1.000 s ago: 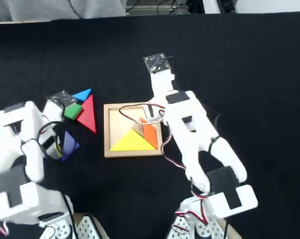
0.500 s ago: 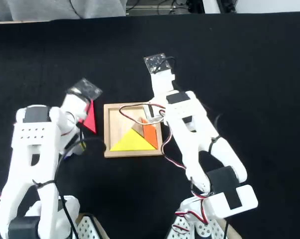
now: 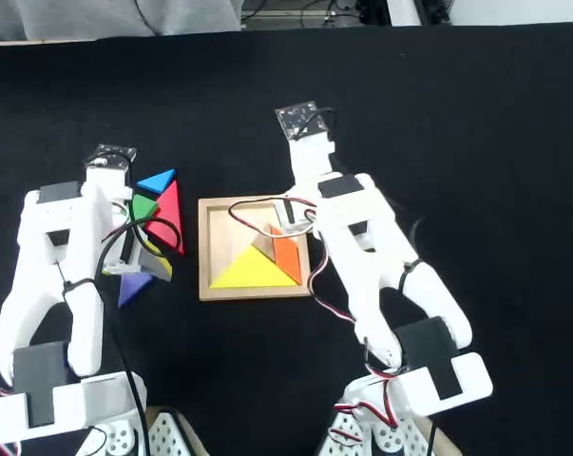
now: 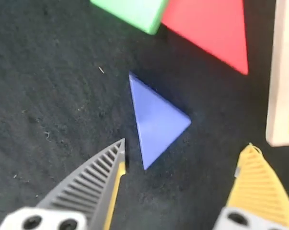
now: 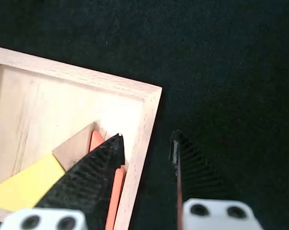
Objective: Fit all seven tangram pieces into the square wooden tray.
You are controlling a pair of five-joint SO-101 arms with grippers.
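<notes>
The square wooden tray [image 3: 207, 249] holds a yellow triangle [image 3: 251, 274], an orange piece [image 3: 287, 255] and a tan triangle [image 3: 265, 242]. My right gripper [image 5: 147, 135] is open, one finger inside the tray by the orange piece [image 5: 114, 189], the other outside the tray wall [image 5: 151, 103]. Left of the tray lie a red triangle [image 3: 168, 217], a green piece [image 3: 143, 205], a small blue triangle [image 3: 158, 180] and a violet-blue triangle [image 3: 129, 290]. My left gripper [image 4: 186, 143] hangs open just above the violet-blue triangle [image 4: 156, 120], its fingers on either side.
The table is covered in black cloth. The red triangle [image 4: 211, 26] and the green piece [image 4: 132, 9] lie just beyond the left gripper, with the tray's outer wall [image 4: 283, 72] close beside it. The right arm [image 3: 362, 247] overhangs the tray's right side.
My left arm swung from the near left out over the loose pieces, and its gripper now sits over the violet-blue triangle. The right arm has kept still.
</notes>
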